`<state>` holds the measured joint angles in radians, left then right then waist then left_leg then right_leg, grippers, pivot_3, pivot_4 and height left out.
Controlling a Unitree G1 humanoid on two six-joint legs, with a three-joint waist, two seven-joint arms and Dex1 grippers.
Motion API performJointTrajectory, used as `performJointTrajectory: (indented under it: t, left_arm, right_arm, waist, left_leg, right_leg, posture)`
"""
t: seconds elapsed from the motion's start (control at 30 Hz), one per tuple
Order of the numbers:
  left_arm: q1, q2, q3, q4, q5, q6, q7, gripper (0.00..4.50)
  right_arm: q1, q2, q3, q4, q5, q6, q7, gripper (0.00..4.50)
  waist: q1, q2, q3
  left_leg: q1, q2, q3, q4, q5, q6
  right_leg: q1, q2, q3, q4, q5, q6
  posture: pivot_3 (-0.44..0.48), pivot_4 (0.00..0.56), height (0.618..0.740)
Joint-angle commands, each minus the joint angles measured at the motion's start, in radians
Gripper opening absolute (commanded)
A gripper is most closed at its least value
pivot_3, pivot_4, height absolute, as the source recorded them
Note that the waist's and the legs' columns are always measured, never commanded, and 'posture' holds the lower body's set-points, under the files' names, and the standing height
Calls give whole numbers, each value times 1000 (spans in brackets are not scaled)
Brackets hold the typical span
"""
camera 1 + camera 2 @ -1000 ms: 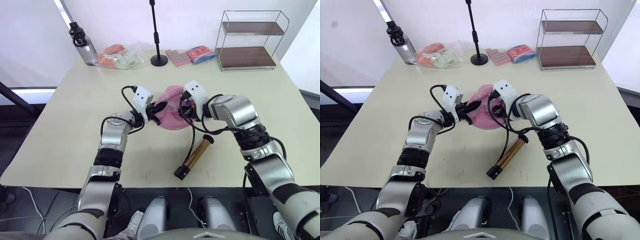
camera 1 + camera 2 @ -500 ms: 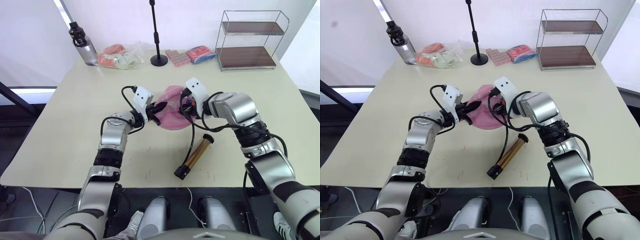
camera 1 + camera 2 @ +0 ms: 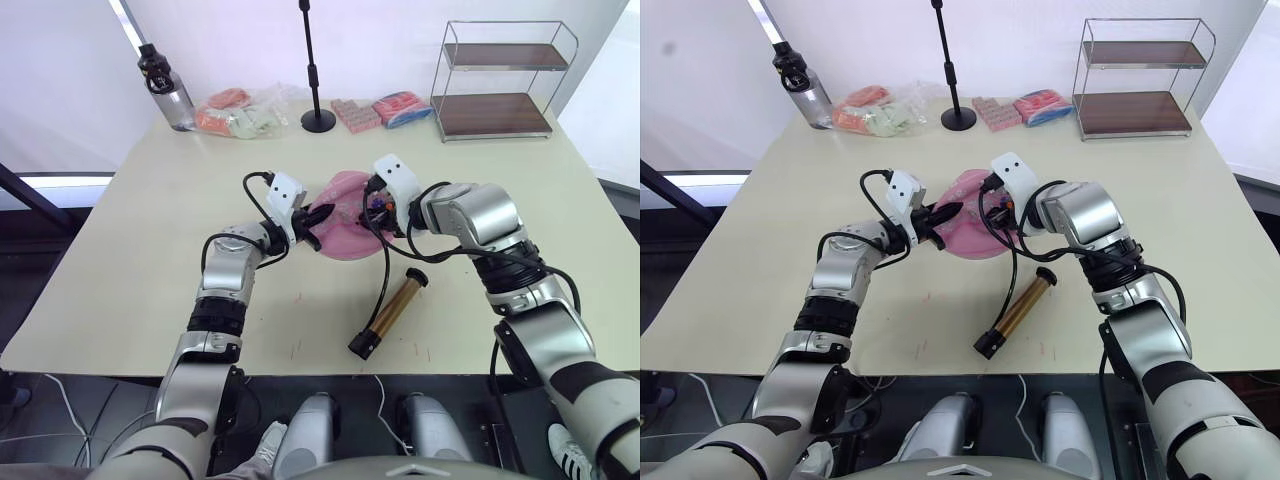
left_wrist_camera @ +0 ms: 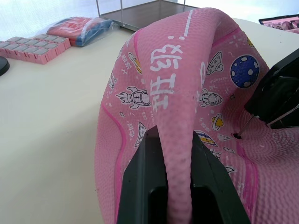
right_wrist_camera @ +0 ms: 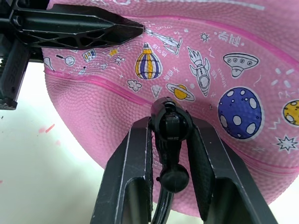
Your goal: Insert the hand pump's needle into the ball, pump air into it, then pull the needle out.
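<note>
The pink ball (image 3: pixel 345 228), limp and part-collapsed, lies mid-table with cartoon stickers on it. My left gripper (image 4: pixel 174 140) is shut on a raised fold of the ball at its left side. At the ball's right side, my right gripper (image 5: pixel 169 125) is shut on the black fitting of the needle (image 5: pixel 167 126). The thin needle (image 4: pixel 245 126) points at the black valve dot (image 4: pixel 237 136); whether its tip is inside I cannot tell. The hand pump (image 3: pixel 392 313) lies flat on the table nearer the front, and its black hose (image 3: pixel 385 275) curves up to the right gripper (image 3: pixel 372 210).
Along the far edge stand a water bottle (image 3: pixel 165 90), a clear bag of packets (image 3: pixel 240 112), a black stand (image 3: pixel 317 110), a pink box (image 3: pixel 355 113), a red-and-blue packet (image 3: pixel 403 107) and a wire shelf (image 3: pixel 500 80).
My right gripper has shifted slightly up and right with the fitting in it. The left gripper, ball and pump body have stayed where they were.
</note>
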<state>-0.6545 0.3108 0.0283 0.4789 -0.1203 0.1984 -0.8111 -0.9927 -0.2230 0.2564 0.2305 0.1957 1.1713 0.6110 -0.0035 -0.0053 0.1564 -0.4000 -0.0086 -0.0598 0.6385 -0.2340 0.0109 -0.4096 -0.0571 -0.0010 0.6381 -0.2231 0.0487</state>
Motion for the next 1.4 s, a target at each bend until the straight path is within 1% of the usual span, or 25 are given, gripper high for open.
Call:
performJointTrajectory:
  t: [0.03, 0.4, 0.47, 0.5, 0.53, 1.0, 1.23, 1.4]
  left_arm:
    - [47, -23, -82, 75, 38, 33, -10, 0]
    - [49, -25, -83, 78, 39, 33, -8, 0]
    - [49, -25, -83, 78, 40, 33, -7, 0]
    - [49, -25, -83, 78, 40, 33, -7, 0]
    - [49, -25, -84, 78, 39, 33, -7, 0]
    - [51, -26, -81, 83, 38, 27, -2, 0]
    - [47, -26, -81, 93, 38, 20, -6, 0]
    - [42, -27, -82, 96, 39, 17, -7, 0]
  right_arm:
    - [-35, -5, -18, -55, 14, -5, 0, 1107]
    - [-30, -13, -12, -64, 26, -4, -2, 1107]
    - [-28, -13, -11, -64, 27, -2, -3, 533]
    - [-27, -12, -12, -64, 28, 0, -4, 408]
    - [-27, -12, -12, -63, 28, 2, -5, 102]
    - [-27, -18, 11, -61, 15, -2, -10, 86]
    - [-56, -30, 59, -24, -6, -6, 0, 86]
    - [-94, -48, 151, 25, -38, -28, 37, 86]
  waist:
    - [0, 0, 0]
    - [0, 0, 0]
    - [0, 0, 0]
    - [0, 0, 0]
    - [0, 0, 0]
    - [-1, 0, 0]
    - [-1, 0, 0]
    - [-1, 0, 0]
  left_leg:
    - [0, 0, 0, 0, 0, 0]
    - [0, 0, 0, 0, 0, 0]
    - [0, 0, 0, 0, 0, 0]
    - [0, 0, 0, 0, 0, 0]
    - [0, 0, 0, 0, 0, 0]
    - [1, 0, 0, 0, 0, 0]
    - [1, 0, 1, 1, 0, 0]
    - [1, 0, 1, 3, 0, 0]
  right_leg:
    - [0, 0, 0, 0, 0, 0]
    - [0, 0, 0, 0, 0, 0]
    - [0, 0, 0, 0, 0, 0]
    - [0, 0, 0, 0, 0, 0]
    - [0, 0, 0, 0, 0, 0]
    - [0, 0, 0, 1, 0, -1]
    - [0, 0, 0, 2, 0, 0]
    - [0, 0, 0, 3, 0, 0]
  posture:
    - [0, 150, 740]
    - [0, 150, 740]
    - [0, 150, 740]
    - [0, 150, 740]
    - [0, 150, 740]
    - [0, 150, 740]
    - [0, 150, 740]
    - [0, 150, 740]
